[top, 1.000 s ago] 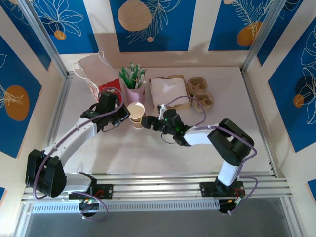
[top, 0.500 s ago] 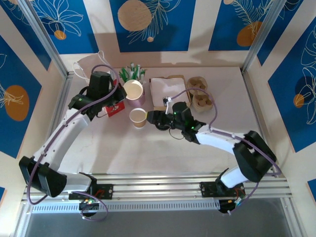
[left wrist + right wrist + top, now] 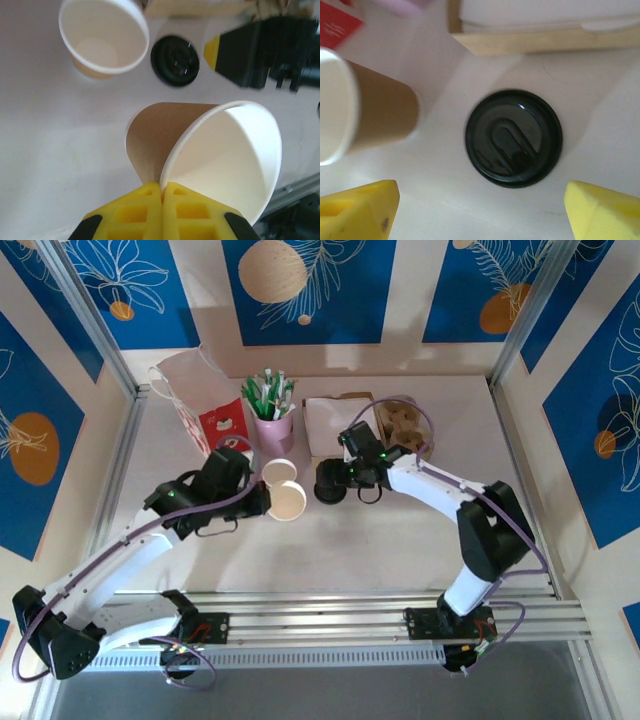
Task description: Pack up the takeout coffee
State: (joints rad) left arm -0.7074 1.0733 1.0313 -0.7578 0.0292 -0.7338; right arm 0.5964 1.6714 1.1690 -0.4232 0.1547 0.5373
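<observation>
Left tool (image 3: 161, 189): we see it pressed together on the white rim of the held cup, with the cup wall pinched between its two yellow fingers (image 3: 142, 210).
Held cup (image 3: 200, 150): it is kraft-brown outside, pale inside and empty. It sits tilted in the left tool, its mouth leaning to the right in the left wrist view. Its base does not touch the surface.
Second cup (image 3: 103, 37): this one is the same kraft paper with a white rim, also empty. It stands upright on the surface, just beyond the held cup and in front of the pink cup.
Black lid (image 3: 514, 137): it is round and lies flat on the surface to the right of the second cup, near it but not touching.
Right tool (image 3: 481, 192): its fingers are spread wide above the lid, one yellow tip on each side, and we see them gripping nothing.
Cup in the right wrist view: a kraft cup shows to the left of the lid, but we cannot tell which of the two it is.
Surface (image 3: 400, 540): it is pale and carries all the things but the held cup.
Pink cup (image 3: 272, 422): it holds green-and-white sticks and stands at the back, left of centre.
Paper bag (image 3: 200, 400): it is white with red and stands to the left of the pink cup.
Kraft box (image 3: 340, 425): it has white contents and sits behind the lid.
Pulp carrier (image 3: 405, 428): it is brown and sits just right of the kraft box.
</observation>
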